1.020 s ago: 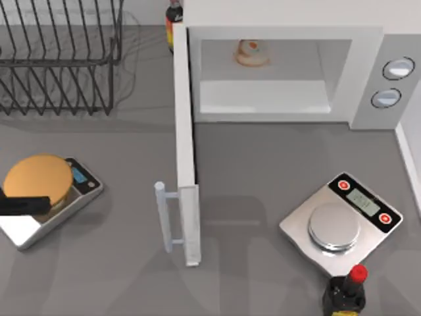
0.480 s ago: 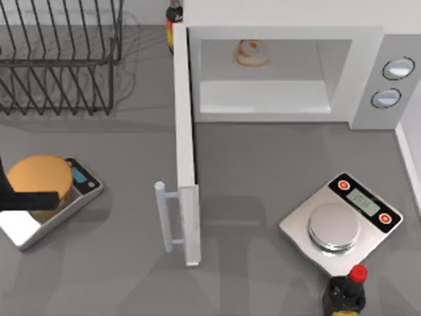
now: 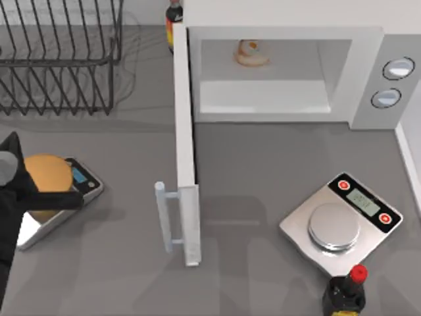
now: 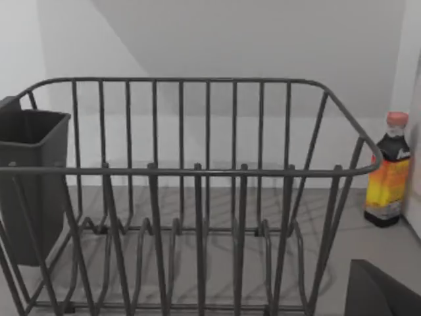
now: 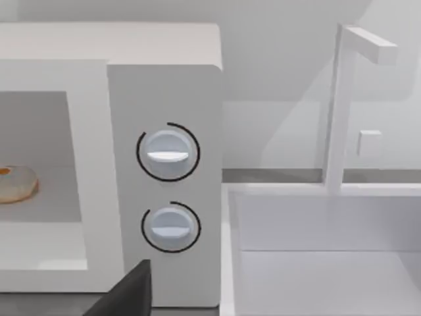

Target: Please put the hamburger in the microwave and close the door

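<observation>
At the top view's left edge my left arm has come further in over the past second, its left gripper [image 3: 62, 198] now reaching across the orange disc [image 3: 47, 176] on the left scale [image 3: 84, 182] — probably heading for the door [image 3: 185, 151], though I cannot tell whether its fingers are apart or together. That matters because the hamburger [image 3: 250, 52] already sits deep inside the microwave [image 3: 365, 79], unmoved, so only the closing is left. The door stands wide open, edge-on toward the front, its bar handle [image 3: 163, 217] facing the left side. Counting across: one wire dish rack [image 3: 62, 59], two scales — the second [image 3: 342, 222] at the right with a bare steel plate — two bottles [image 3: 173, 20] [image 3: 345, 293], and two knobs [image 3: 398, 68].
</observation>
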Motion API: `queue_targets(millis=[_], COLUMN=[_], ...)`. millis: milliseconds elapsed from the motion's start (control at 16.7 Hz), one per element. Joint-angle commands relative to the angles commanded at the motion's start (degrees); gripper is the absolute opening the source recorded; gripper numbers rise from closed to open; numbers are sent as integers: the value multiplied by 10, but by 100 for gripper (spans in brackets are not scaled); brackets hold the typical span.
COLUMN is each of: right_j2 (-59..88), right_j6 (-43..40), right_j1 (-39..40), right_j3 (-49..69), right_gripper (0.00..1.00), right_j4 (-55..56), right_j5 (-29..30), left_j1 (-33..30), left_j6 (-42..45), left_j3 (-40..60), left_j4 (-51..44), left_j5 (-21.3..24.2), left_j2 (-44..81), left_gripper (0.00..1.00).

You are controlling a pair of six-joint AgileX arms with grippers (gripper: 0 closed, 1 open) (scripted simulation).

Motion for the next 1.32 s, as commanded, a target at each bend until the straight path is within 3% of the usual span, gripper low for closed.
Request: queue_targets(millis=[360,540,780,1320], right_j2=[0,0,0,0], right_j6=[0,0,0,0], right_j1=[0,0,0,0], right_j3=[0,0,0,0], right_gripper=[100,100,100,100], right_j4=[0,0,0,0], right_j5=[0,0,0,0], left_j1=[-2,-18,-47,-99], left_j6=[-4,-27,-82,-229], left_j3=[6,44,133,360], left_j4=[-8,-63,-203,-643], left_j5=[1,-1,-6,5], left_j2=[3,26,76,171], left_gripper=[0,0,0,0])
